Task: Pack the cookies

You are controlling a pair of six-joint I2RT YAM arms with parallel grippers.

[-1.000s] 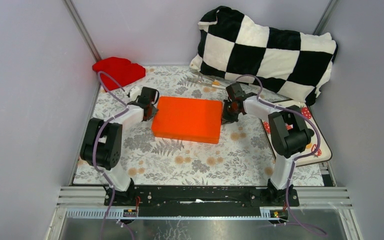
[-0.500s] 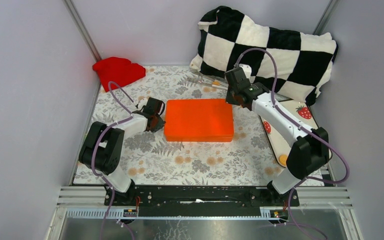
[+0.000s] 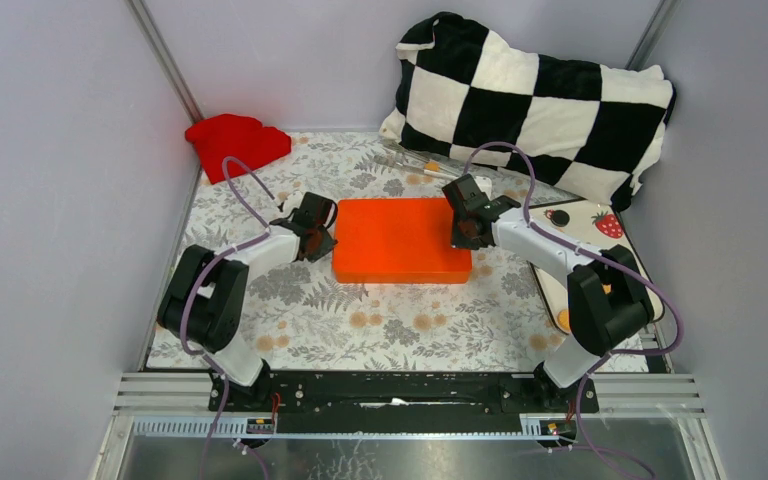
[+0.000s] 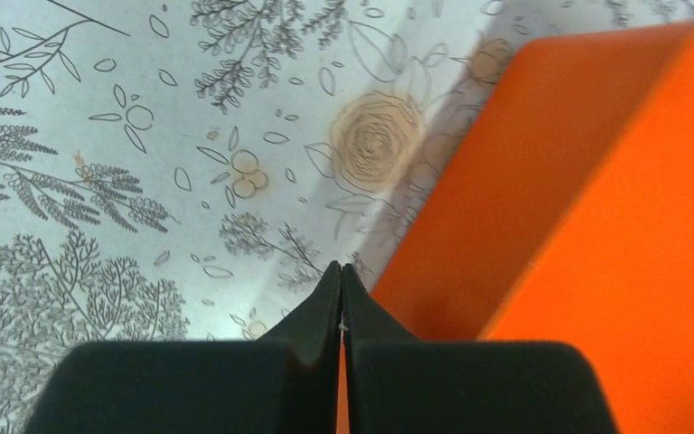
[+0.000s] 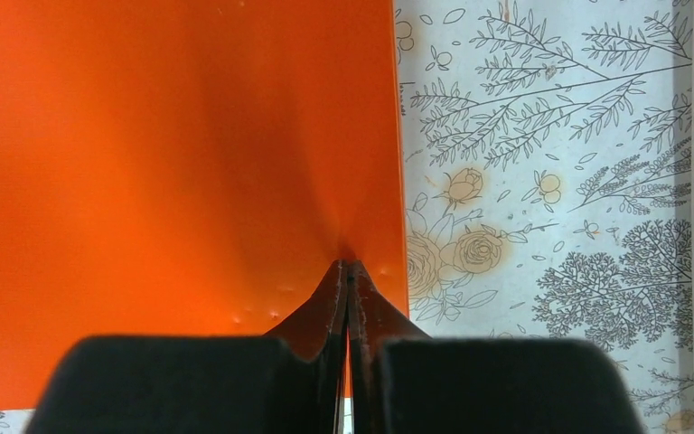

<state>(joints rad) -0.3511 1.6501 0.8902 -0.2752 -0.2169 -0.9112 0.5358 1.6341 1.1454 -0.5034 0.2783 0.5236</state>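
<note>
Both arms inward, left pincer (image 4: pixel 342 276) and right pincer (image 5: pixel 351 271) (apparently low) with tips together.

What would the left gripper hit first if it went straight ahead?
Probably the orange box: the shut left gripper aims at the foot of its side wall, though the flowered tablecloth might come first.
</note>
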